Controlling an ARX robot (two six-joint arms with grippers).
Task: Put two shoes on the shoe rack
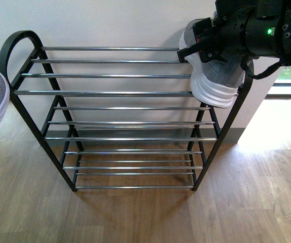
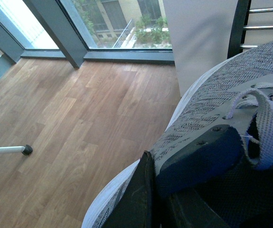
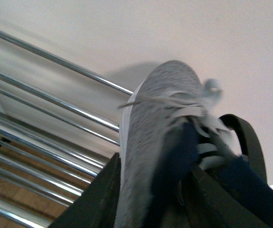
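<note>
My right gripper (image 1: 202, 46) is loosening on the navy collar of the right-hand shoe (image 1: 217, 80), with a dark finger on each side of the opening. That shoe is at the right end of the shoe rack (image 1: 110, 92), at its top tier. Its long axis runs across the chrome rods from front to back, with the toe toward the wall (image 1: 110, 20) and the thick white sole of the heel at the front rod. I cannot tell whether the sole bears on the rods or only meets them. My right arm (image 1: 266, 30) reaches in from the upper right, above the rack's end post, with the wrist facing the wall.

My left gripper (image 2: 161, 197) is closed on the left-hand shoe (image 2: 221, 95), one black finger (image 2: 138, 190) pressed against the outside of its collar. This shoe is in the air, off to the left of the rack and apart from it. In the front view only a rounded grey part shows at the picture's edge. Its toe end lies toward the rack's frame, laces uppermost. My left arm is outside the front view.

I count two shoes, one in each gripper, and one rack of four tiers.
</note>
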